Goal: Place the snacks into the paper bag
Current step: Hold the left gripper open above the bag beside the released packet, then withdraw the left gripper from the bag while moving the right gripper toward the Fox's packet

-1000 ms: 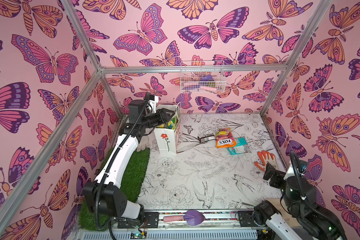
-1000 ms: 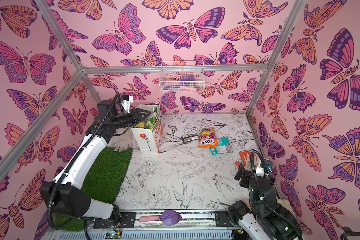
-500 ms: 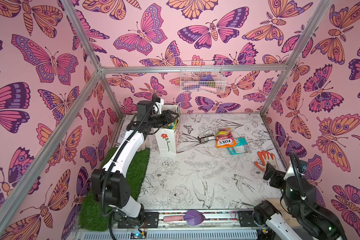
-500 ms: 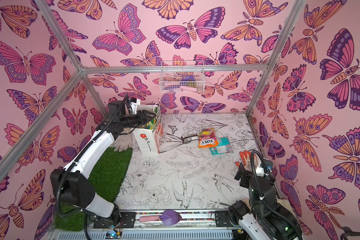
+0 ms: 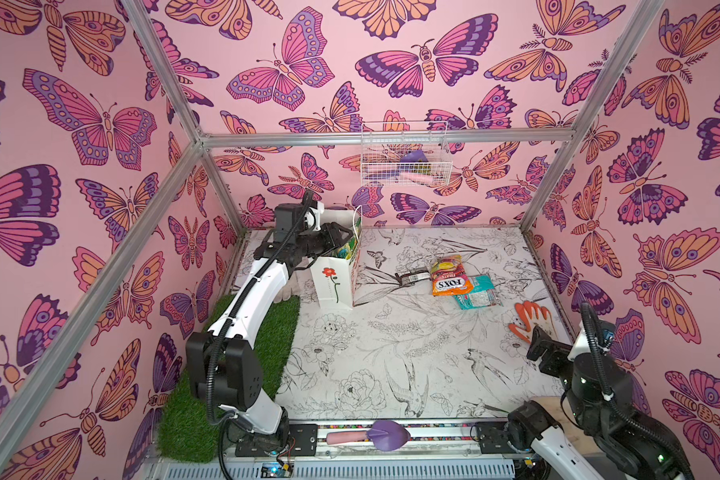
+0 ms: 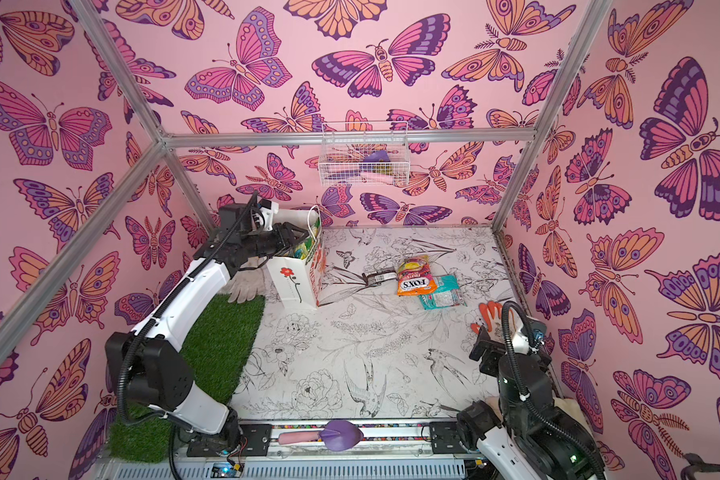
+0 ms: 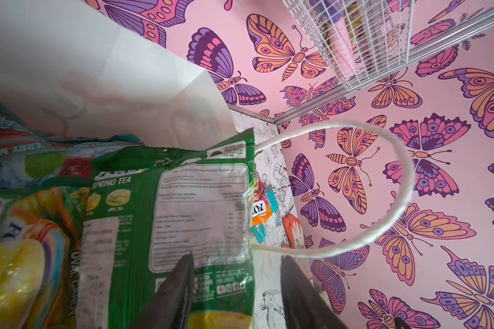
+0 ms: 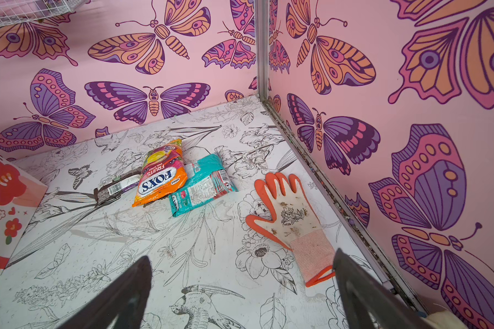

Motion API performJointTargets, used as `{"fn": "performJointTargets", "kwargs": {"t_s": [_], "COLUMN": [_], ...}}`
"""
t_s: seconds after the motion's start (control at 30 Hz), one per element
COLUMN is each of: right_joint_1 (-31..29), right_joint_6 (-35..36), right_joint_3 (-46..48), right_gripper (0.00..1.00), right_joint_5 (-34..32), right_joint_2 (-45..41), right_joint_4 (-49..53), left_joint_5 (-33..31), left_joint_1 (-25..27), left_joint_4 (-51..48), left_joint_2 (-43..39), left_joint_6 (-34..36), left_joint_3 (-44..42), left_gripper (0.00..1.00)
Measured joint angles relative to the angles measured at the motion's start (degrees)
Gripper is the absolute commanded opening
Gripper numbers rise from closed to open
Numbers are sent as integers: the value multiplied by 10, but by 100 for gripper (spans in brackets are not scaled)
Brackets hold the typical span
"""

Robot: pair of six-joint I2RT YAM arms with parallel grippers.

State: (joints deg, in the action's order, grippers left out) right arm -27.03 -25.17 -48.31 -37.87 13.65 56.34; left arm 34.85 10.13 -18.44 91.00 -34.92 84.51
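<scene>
Though the left fingers (image 7: 177,287) stand apart, one overlaps the green packet (image 7: 183,205).

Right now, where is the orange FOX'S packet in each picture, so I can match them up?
In a top view: the orange FOX'S packet lies on the table beside the teal packet.
In a top view: same spot, right of the paper bag.
Left wrist view: a sliver past the green packet.
Right wrist view: between the dark bar and teal packet.
Shared landmark: the orange glove, in all four.
</scene>
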Motion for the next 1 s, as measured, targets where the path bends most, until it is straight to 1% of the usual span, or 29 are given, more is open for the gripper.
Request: {"fn": "performJointTargets", "kwargs": {"t_s": [0.17, 0.43, 0.57, 0.67, 0.83, 1.0], "right_joint_1": [0, 0, 0, 1, 1, 1], "right_joint_6": [0, 0, -1, -1, -2, -24], "right_joint_3": [0, 0, 0, -1, -10, -16], "right_gripper": [99, 99, 99, 99, 99, 99], "right_joint_5": [0, 0, 0, 10, 53, 96], "right_joint_2": [0, 0, 17, 63, 171, 264], "right_joint_4": [0, 0, 0, -2, -8, -17], "left_joint_5": [-18, -60, -91, -115, -151, -183], "left_joint_1": [14, 62, 76, 84, 89, 90], "left_joint_4": [-1, 0, 0, -1, -3, -6], "left_joint_2": [-50, -136, -177, -214, -277, -347], "left_joint_6": [15, 58, 80, 97, 122, 143], "left_joint_3": [0, 0, -24, -51, -98, -158], "left_gripper": [53, 53, 53, 53, 53, 53]}}
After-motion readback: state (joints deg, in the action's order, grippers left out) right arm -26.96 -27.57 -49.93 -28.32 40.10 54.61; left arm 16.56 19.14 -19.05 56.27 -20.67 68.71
